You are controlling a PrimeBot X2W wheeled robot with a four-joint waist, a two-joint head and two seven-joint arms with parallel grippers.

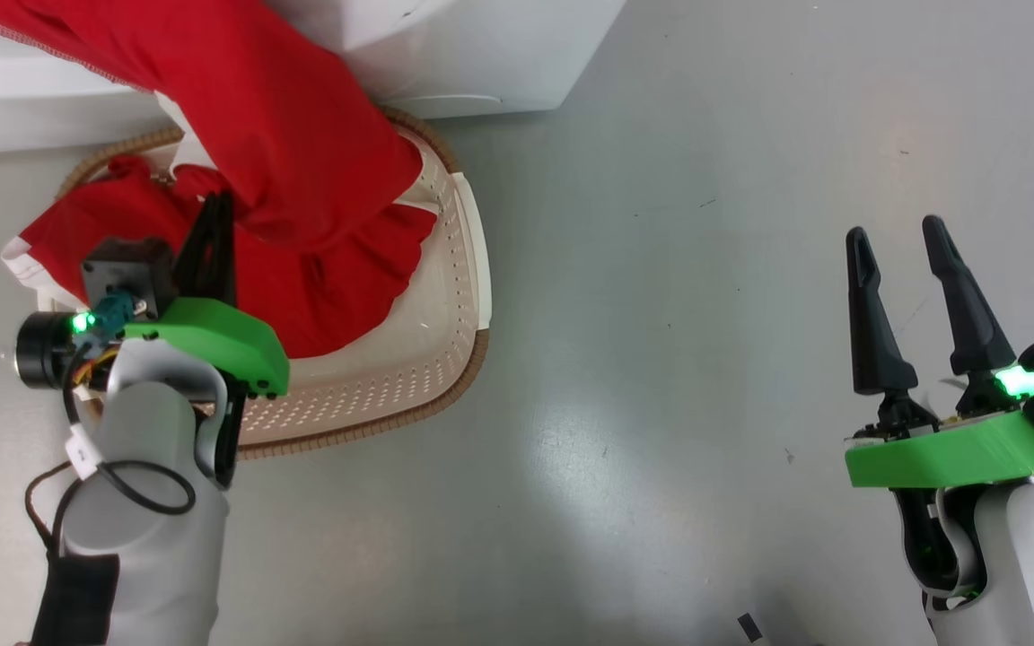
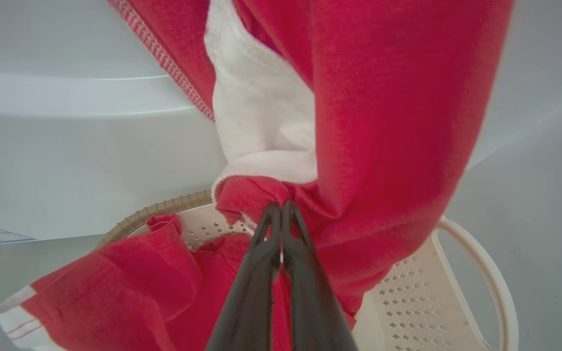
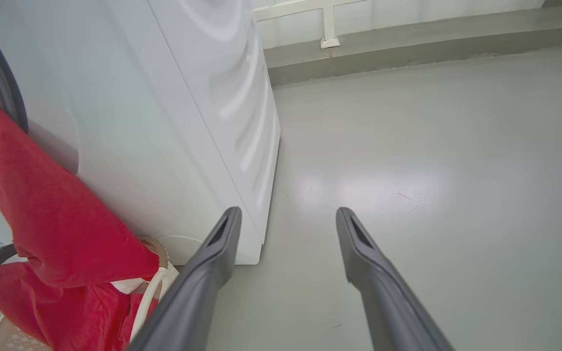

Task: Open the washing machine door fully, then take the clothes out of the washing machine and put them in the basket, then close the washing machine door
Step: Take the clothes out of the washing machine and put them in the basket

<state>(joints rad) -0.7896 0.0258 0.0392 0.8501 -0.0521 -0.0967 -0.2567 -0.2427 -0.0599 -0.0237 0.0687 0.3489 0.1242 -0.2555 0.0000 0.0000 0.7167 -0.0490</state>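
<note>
You see the clothes point(image 1: 302, 161) hanging from the upper left of the head view into the basket point(image 1: 450, 269) below the washing machine point(image 1: 481, 54). Left gripper point(image 2: 281, 207) pinches a red fold, 2 fingers together; right gripper point(image 1: 894, 230), lower right, stands spread over the floor point(image 1: 661, 359).

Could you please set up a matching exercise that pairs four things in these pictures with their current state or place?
Things:
1. left gripper
2. right gripper
3. basket
4. washing machine

States:
A. open, above the bare floor
B. white and boxy, with one end of the clothes hanging out of it
C. shut on red fabric
D. on the floor, red fabric draping into it

Pairs: 1-C, 2-A, 3-D, 4-B
</note>
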